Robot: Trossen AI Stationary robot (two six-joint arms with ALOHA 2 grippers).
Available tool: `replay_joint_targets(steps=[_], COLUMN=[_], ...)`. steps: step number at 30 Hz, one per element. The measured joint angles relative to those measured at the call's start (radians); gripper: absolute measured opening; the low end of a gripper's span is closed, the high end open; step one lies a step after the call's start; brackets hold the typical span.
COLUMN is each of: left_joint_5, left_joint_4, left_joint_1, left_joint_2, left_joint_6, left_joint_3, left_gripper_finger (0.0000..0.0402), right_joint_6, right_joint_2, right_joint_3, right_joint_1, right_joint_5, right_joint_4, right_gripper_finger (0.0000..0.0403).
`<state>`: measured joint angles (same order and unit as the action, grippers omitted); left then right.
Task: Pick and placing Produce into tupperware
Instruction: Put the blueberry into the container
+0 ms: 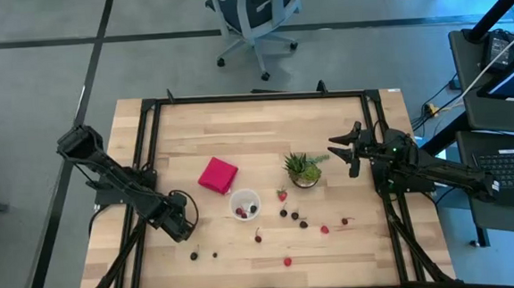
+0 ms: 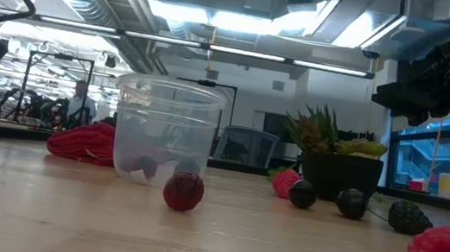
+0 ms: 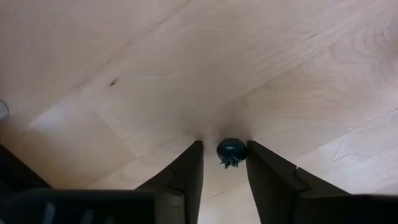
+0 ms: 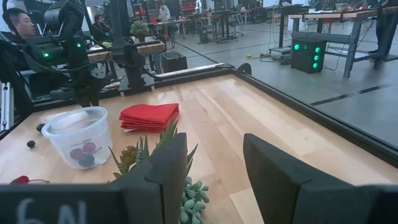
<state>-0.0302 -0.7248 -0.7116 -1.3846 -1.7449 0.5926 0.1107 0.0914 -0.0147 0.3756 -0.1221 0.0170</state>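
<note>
The produce is small red and dark berries scattered on the wood near the table's near edge [image 1: 304, 223], [image 2: 183, 191]. The clear round tupperware cup [image 1: 245, 205], [image 2: 165, 131] stands upright with a few berries inside. My left gripper [image 1: 189, 230] is low over the table left of the cup and open. One dark berry [image 3: 231, 150] sits between its fingertips [image 3: 224, 148]. My right gripper [image 1: 351, 152], [image 4: 214, 168] is open and hangs in the air just right of the potted plant, touching nothing. My left gripper comes down at the table steeply, and its two fingers stand on either side of the dark berry [image 3: 231, 150]. One finger's inner edge [image 3: 250, 152] meets the berry's outline and the other finger stands apart from it. Whether it touches the berry, I cannot tell.
A spiky green potted plant [image 1: 304, 169], [image 4: 186, 193] stands right of the cup, and a flat red block [image 1: 217, 175], [image 4: 149, 116] lies behind the cup on its left. Two dark berries [image 1: 195, 254] lie near the left gripper. A black frame [image 1: 254, 98] rims the table.
</note>
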Motion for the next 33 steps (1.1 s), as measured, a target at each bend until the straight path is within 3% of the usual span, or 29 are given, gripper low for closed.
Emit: replay_joint_targets(steps=[12, 24, 33], left_joint_5=[0.014, 0.036, 0.241], left_joint_4=[0.0, -0.002, 0.007], left_joint_1=[0.0, 0.001, 0.057], left_joint_2=[-0.001, 0.014, 0.067], left_joint_6=[0.06, 0.129, 0.336], left_joint_3=[-0.002, 0.003, 0.111], left_gripper_finger=[0.0052, 0.0043, 0.0042], right_joint_6=[-0.01, -0.014, -0.018], right_joint_2=[0.0, 0.0, 0.0], right_joint_3=[0.0, 0.0, 0.0], right_joint_1=[0.0, 0.0, 0.0], right_joint_5=[0.0, 0.0, 0.0], right_joint_4=[0.0, 0.0, 0.0], right_gripper_finger=[0.0161, 0.0161, 0.0161])
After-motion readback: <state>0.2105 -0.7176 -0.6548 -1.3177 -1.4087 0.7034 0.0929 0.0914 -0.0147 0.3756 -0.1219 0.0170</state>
